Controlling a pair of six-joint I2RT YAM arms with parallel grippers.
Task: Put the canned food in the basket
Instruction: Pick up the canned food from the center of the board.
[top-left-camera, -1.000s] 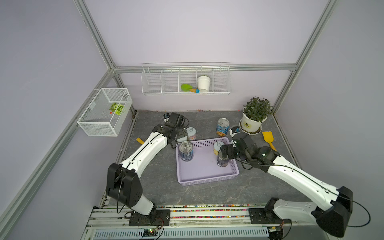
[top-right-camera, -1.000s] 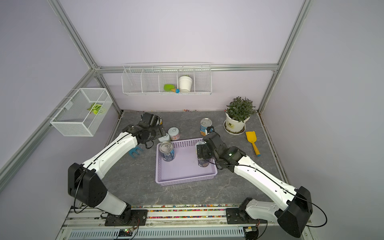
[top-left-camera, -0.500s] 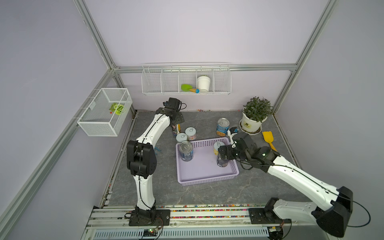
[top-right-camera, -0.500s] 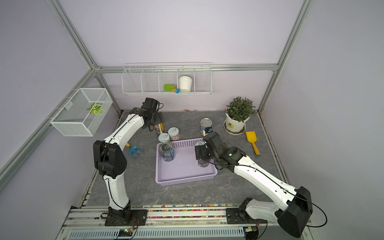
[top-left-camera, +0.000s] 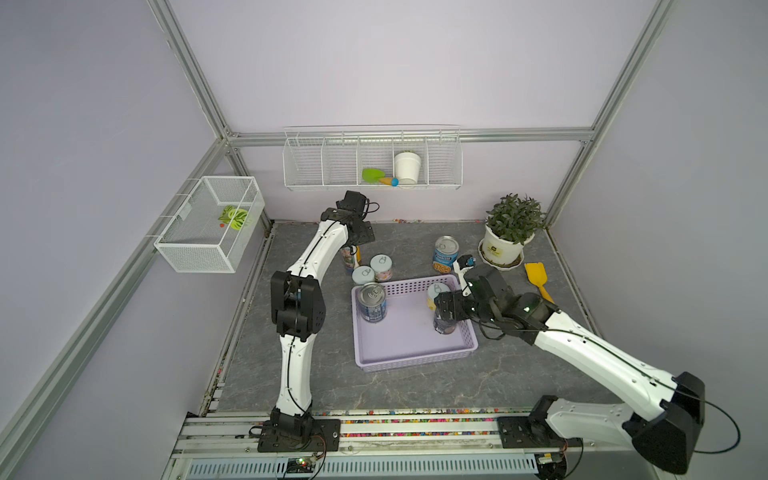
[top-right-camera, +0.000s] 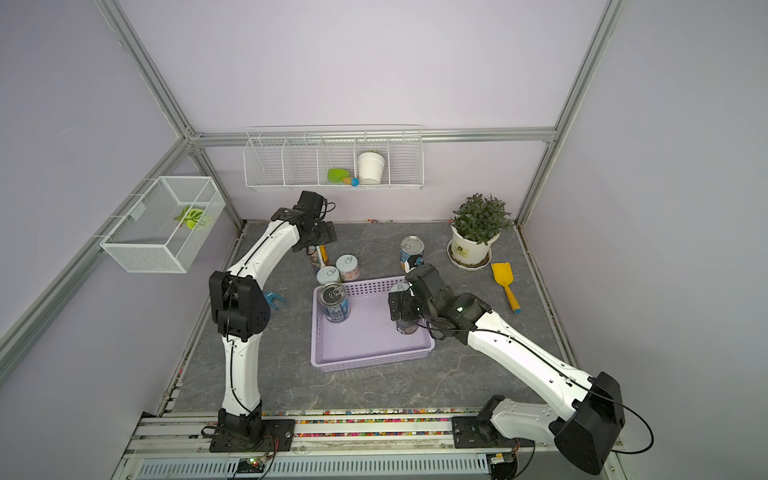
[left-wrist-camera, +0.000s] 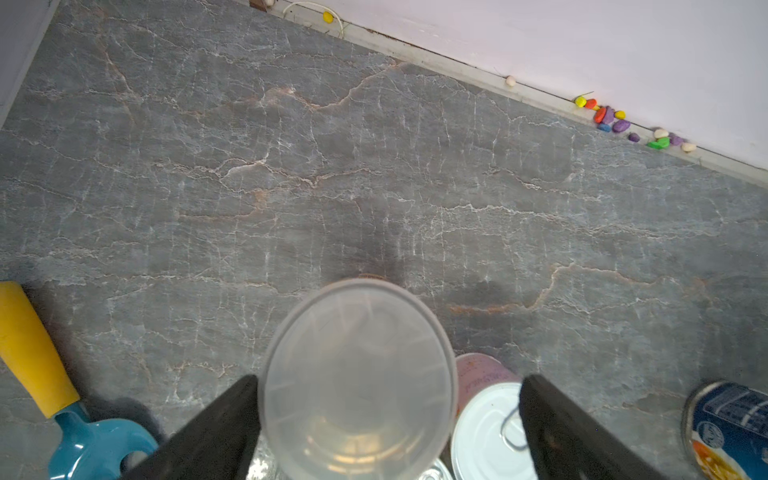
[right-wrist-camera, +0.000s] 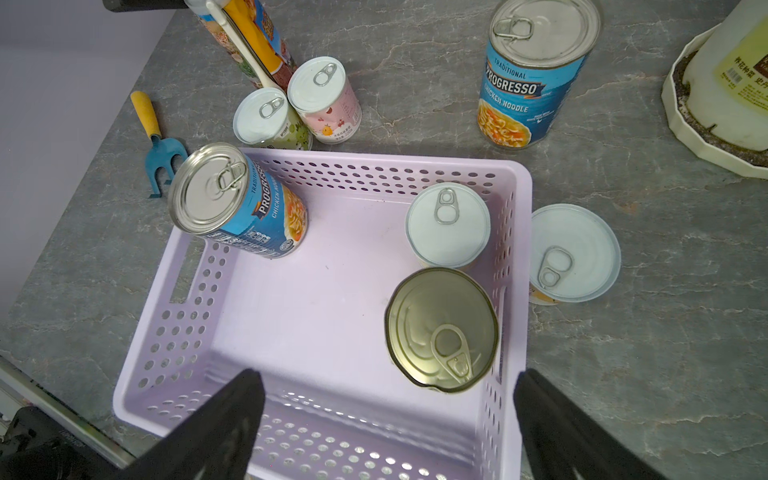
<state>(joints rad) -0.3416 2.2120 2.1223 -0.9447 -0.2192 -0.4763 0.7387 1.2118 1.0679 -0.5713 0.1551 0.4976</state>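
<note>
Left pincer (left-wrist-camera: 388, 380) has swung back over colourful can (right-wrist-camera: 266, 37).

A green plant (top-left-camera: 515, 216) in a white pot (top-left-camera: 500, 249) stands by a yellow shovel (top-left-camera: 537, 277). A white cup (top-left-camera: 407, 166) sits in the wall rack (top-left-camera: 303, 166).

Lilac basket (right-wrist-camera: 183, 332) beneath right fingers (right-wrist-camera: 224, 415) holds blue-label can (right-wrist-camera: 245, 208), white-lidded can (right-wrist-camera: 448, 224) and gold-lidded can (right-wrist-camera: 442, 328), all upright, last nearest them. Tall clear-lidded can (left-wrist-camera: 357, 374) between left fingers (left-wrist-camera: 216, 428).
</note>
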